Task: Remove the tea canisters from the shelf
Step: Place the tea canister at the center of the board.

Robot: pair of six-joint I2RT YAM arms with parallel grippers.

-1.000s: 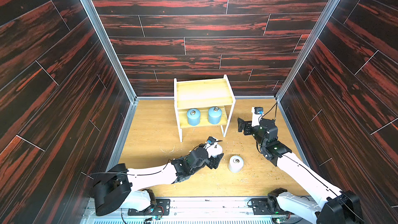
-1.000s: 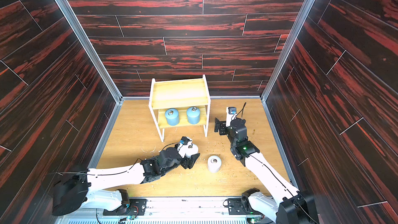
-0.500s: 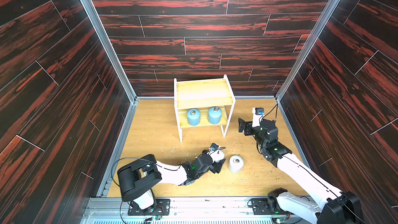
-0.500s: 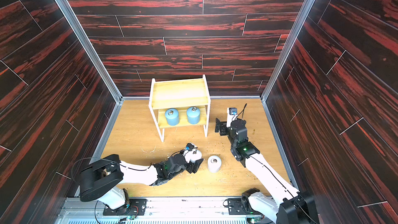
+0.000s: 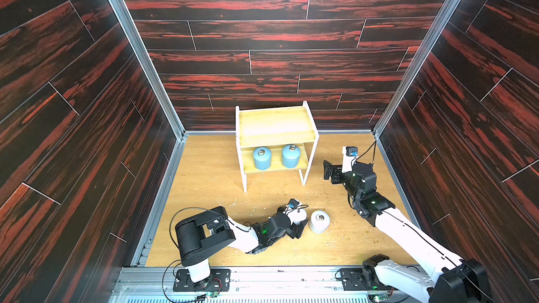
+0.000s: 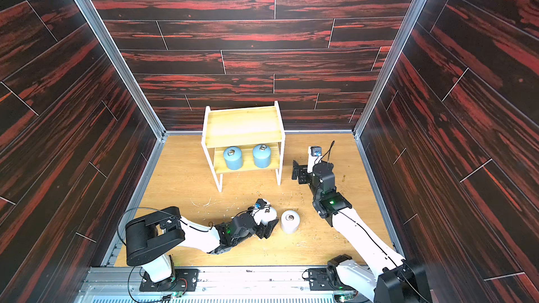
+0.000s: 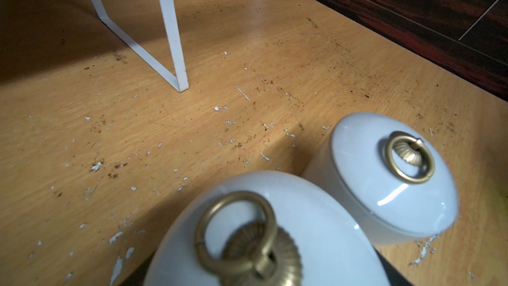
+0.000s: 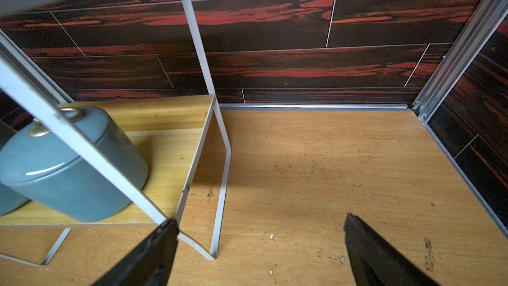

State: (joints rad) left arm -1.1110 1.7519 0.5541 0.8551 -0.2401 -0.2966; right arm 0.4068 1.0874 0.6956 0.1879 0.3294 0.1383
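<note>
From my station I see the left tool (image 5: pixel 298 220) low over the front of the tabletop (image 5: pixel 210 176), its jaws closed around the body of the gripped white canister (image 7: pixel 316 215). The brass ring on that lid fills the near part of my left wrist view. I cannot tell whether the base of this canister rests on the wood or hangs just above it. Just beside it, on the side toward my right arm, the free white canister (image 5: pixel 320 221) stands upright on the tabletop with its lid ring lying flat. The two sit very close, and I cannot tell whether their sides touch. Both are well in front of the shelf (image 5: pixel 275 123), which stands near the back wall. On its lower board the first blue canister (image 5: pixel 262 158) and the second blue canister (image 5: pixel 290 155) stand upright side by side with a small gap between them, the second one nearer my right arm. The right tool (image 5: pixel 329 172) sits just outside the shelf's white side panel well above the height of that lower board. Its jaws are spread wide and have nothing between them. In the right wrist view one dark finger lines up with the front leg of the shelf, and the second blue canister shows behind the frame. Brown crumbs and white flecks (image 7: pixel 220 108) lie scattered across the wood between the shelf and the white canisters.
</note>
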